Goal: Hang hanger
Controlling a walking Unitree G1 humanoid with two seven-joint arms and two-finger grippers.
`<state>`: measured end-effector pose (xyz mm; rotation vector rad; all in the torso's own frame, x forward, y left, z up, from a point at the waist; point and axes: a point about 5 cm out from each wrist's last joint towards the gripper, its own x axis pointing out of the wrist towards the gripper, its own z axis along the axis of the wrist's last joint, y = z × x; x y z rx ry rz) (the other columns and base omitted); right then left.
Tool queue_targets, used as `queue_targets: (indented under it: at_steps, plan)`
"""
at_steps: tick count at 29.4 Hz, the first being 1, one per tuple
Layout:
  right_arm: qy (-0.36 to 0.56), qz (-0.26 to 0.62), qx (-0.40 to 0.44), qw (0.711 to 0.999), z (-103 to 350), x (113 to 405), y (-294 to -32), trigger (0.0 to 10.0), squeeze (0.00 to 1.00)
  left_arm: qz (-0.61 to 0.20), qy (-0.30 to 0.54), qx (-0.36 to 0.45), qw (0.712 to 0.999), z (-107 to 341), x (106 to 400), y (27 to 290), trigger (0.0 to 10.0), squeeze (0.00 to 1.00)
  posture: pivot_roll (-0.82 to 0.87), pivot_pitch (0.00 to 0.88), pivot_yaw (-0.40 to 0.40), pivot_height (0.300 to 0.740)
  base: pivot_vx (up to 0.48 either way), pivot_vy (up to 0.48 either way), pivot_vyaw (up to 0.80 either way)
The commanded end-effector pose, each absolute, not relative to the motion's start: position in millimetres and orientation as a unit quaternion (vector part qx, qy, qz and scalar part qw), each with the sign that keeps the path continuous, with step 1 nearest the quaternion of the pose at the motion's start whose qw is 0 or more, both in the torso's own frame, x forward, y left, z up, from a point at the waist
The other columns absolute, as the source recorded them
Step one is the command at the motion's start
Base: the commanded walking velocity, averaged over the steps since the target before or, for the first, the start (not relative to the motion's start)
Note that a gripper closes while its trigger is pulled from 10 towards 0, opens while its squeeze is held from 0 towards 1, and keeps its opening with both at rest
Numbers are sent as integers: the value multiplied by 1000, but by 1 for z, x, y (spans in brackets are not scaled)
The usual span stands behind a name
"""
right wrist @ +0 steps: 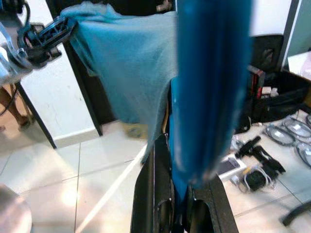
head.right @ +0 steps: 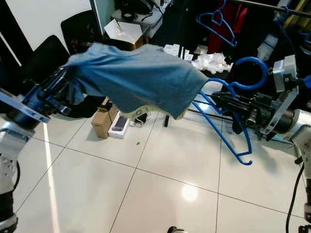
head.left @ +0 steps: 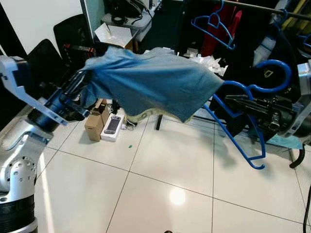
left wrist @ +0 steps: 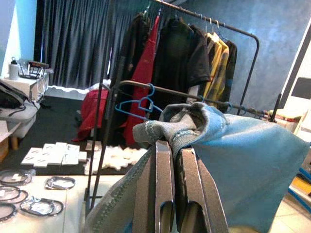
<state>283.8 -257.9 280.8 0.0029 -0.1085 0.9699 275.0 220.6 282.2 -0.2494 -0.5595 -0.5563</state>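
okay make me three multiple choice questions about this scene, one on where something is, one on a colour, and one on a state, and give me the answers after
1. Where does the spare hanger hang?
A. On the clothes rail
B. On a chair back
C. On the floor tiles

2. What colour is the hanger held by the right tool?
A. Red
B. Blue
C. White

3. What is the left tool doing?
A. Open above the floor
B. Shut on the garment
C. Shut on a box

Answers:
1. A: the spare hanger is hooked on the clothes rail behind the robot's arms.
2. B: the hanger in the right tool is bright blue.
3. B: the left tool has its fingers closed on a bunched edge of the garment, which stretches across to the hanger.
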Motion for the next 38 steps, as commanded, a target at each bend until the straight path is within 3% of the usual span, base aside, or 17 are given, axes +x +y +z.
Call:
queue_targets:
  at_steps: [1, 7, 15, 18, 20, 25, 31, 38]
  plan:
    - [-68, 458, 6, 886, 284, 283, -262, 10000, 0, -264, -277, -125, 915, 282, 273, 225, 0, 0, -36, 148, -20, 740, 0, 0, 0]
    - [-86, 464, 24, 882, 287, 283, -262, 10000, 0, -271, -275, -140, 912, 279, 272, 224, 0, 0, -37, 148, -23, 740, 0, 0, 0]
    - [-170, 442, 80, 877, 310, 287, -266, 10000, 0, -397, -209, -156, 880, 255, 257, 197, 0, 0, -38, 150, -21, 740, 0, 0, 0]
    - [-193, 440, 97, 872, 318, 286, -269, 10000, 0, -382, -188, -134, 895, 244, 258, 199, 0, 0, -37, 150, -20, 740, 0, 0, 0]
    - [-196, 439, 103, 871, 321, 284, -273, 10000, 0, -317, -192, -133, 919, 238, 267, 217, 0, 0, -38, 151, -20, 740, 0, 0, 0]
    - [-158, 454, 92, 872, 311, 282, -270, 10000, 0, -225, -221, -131, 940, 245, 277, 246, 0, 0, -41, 152, -21, 740, 0, 0, 0]
    - [-59, 481, 53, 873, 281, 278, -256, 10000, 0, -196, -237, -126, 943, 253, 281, 257, 0, 0, -43, 154, -20, 740, 0, 0, 0]
    - [-59, 440, 51, 894, 277, 286, -261, 10000, 0, -171, -228, -121, 951, 247, 284, 264, 0, 0, -41, 154, -19, 740, 0, 0, 0]
